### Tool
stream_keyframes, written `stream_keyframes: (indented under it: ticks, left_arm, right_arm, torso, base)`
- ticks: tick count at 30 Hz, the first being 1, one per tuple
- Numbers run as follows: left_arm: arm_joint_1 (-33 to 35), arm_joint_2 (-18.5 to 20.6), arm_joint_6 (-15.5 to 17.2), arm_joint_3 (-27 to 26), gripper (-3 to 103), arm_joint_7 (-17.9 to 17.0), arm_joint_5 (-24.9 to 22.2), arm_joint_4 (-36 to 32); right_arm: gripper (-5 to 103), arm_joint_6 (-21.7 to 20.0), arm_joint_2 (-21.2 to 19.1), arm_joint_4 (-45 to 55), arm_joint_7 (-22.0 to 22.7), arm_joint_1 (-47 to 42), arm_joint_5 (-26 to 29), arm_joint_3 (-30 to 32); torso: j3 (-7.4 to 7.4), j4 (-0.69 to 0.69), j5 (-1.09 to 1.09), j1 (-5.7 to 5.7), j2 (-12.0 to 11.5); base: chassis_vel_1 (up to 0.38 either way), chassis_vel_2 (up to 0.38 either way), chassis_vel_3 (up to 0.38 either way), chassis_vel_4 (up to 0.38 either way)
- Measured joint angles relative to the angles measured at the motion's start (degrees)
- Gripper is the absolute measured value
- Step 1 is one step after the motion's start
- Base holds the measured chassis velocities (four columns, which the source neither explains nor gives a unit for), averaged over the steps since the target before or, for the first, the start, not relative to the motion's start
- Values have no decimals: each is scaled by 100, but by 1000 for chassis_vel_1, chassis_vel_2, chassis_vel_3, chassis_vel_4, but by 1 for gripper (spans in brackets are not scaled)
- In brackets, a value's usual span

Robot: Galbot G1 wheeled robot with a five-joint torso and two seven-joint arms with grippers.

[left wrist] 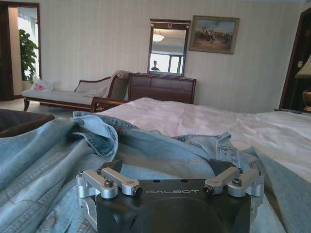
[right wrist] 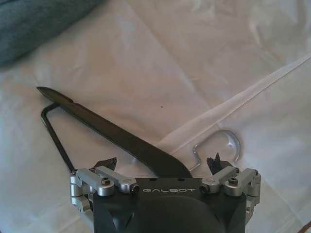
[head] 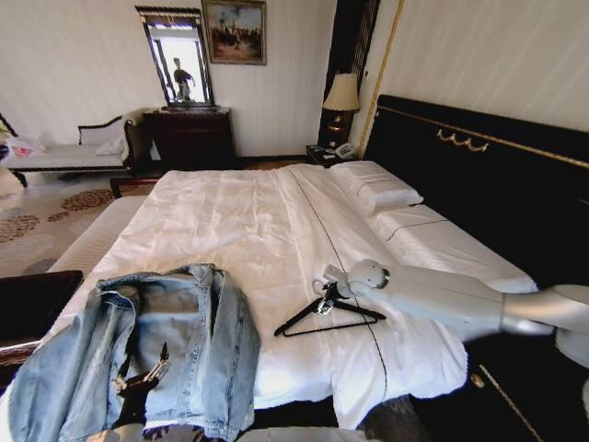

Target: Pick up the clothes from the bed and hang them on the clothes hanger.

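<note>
Denim jacket (head: pixel 156 354) is spread crumpled at near left corner of bed (head: pixel 248 221), collar toward dresser. Left gripper (head: pixel 140 378) is set down on jacket, fingers parted with denim between them. Black hanger (head: pixel 324 315) is laid flat on white sheet, right of jacket and apart from it. Right gripper (head: pixel 324 299) is lowered over hanger neck, fingers (right wrist: pixel 106 164) spread either side near silver hook (right wrist: pixel 224 145), not yet pinched.

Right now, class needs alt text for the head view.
The right gripper reaches across the white bed to a black hanger. A denim jacket lies crumpled at the bed's near left corner, the left gripper on it.
</note>
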Motion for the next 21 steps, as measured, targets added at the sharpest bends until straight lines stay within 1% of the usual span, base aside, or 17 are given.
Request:
stream_keyframes:
  ticks: [4, 11, 15, 19, 21]
  left_arm:
    - [-11, 4, -25, -17, 100, 0, -48, 18]
    - [-61, -4, -35, 13, 100, 0, -55, 71]
    - [-80, -16, -15, 2, 100, 0, -74, 58]
    - [-65, -18, 3, -19, 100, -1, -157, 35]
    - [-60, -18, 3, -22, 100, -2, -157, 35]
  right_arm:
    - [100, 3, -23, -274, -119, 103, -93, -226]
    - [100, 5, -101, -411, -143, 17, -170, -269]
    - [100, 7, -50, -518, -136, -57, -178, -263]
    - [100, 8, 113, -700, -126, -147, -172, -277]
    - [100, 9, 131, -720, -126, -152, -176, -284]
  torso:
    - [0, -2, 0, 0, 0]
    - [0, -3, 1, 0, 0]
    - [0, -2, 0, 0, 0]
    - [0, -1, 1, 1, 1]
    - [0, -1, 1, 1, 0]
  base:
    - [0, 0, 0, 0]
    - [0, 0, 0, 0]
    - [0, 0, 0, 0]
    - [0, 0, 0, 0]
    - [0, 0, 0, 0]
